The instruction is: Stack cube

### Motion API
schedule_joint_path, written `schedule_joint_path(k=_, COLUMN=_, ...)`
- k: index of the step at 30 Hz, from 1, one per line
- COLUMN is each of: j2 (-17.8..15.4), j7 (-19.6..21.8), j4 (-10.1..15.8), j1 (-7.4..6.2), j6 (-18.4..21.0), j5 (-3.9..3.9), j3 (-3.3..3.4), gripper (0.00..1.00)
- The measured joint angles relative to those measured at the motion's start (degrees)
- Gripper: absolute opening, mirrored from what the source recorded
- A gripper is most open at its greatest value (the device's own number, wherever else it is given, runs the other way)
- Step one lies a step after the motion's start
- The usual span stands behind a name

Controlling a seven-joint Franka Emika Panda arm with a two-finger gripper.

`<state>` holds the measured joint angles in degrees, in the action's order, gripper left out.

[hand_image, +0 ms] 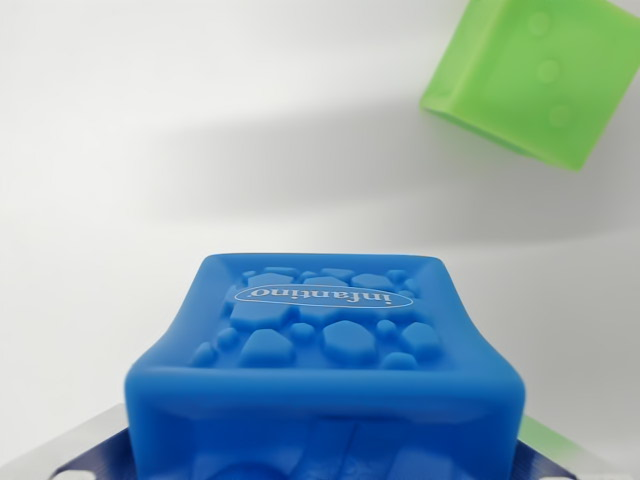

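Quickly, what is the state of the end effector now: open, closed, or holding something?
End effector: apparently closed on the blue cube, which fills the bottom of the wrist view; the fingers are mostly hidden. The green cube lies apart, untouched.

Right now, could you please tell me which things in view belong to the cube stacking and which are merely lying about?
Belongs to the job:
blue cube
green cube

Lying about:
nothing apart from the white table
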<state>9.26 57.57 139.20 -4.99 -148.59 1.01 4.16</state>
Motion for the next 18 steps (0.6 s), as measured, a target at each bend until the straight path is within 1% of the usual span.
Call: schedule_joint_path(k=18, j2=2.9, j7=4.21, j4=-3.84, j1=1.45, j6=0.93, j5=1.05, j3=1.84, gripper=0.0)
